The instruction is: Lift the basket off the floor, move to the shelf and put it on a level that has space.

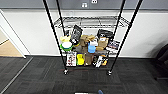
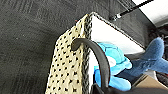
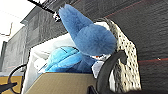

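The shelf (image 1: 90, 37) stands straight ahead against a white wall, a black wire rack on casters. Its upper wire level (image 1: 91, 22) lies bare, while the two tiers below are crowded with boxes and packets. The beige woven basket (image 2: 67, 70) (image 3: 127, 47) hangs above the dark carpet floor (image 1: 37, 77). A blue plush toy (image 3: 87, 35) (image 2: 112, 57) and a cardboard box (image 3: 57, 82) lie inside it. My left gripper (image 2: 82, 45) has a dark curved finger against one end wall by the rim. My right gripper (image 3: 117, 58) grips the opposite end wall.
A doorway with a wooden floor (image 1: 7, 48) opens at the left. A dark chair (image 1: 162, 60) stands at the right edge. Open carpet lies between me and the rack's front casters (image 1: 65, 72).
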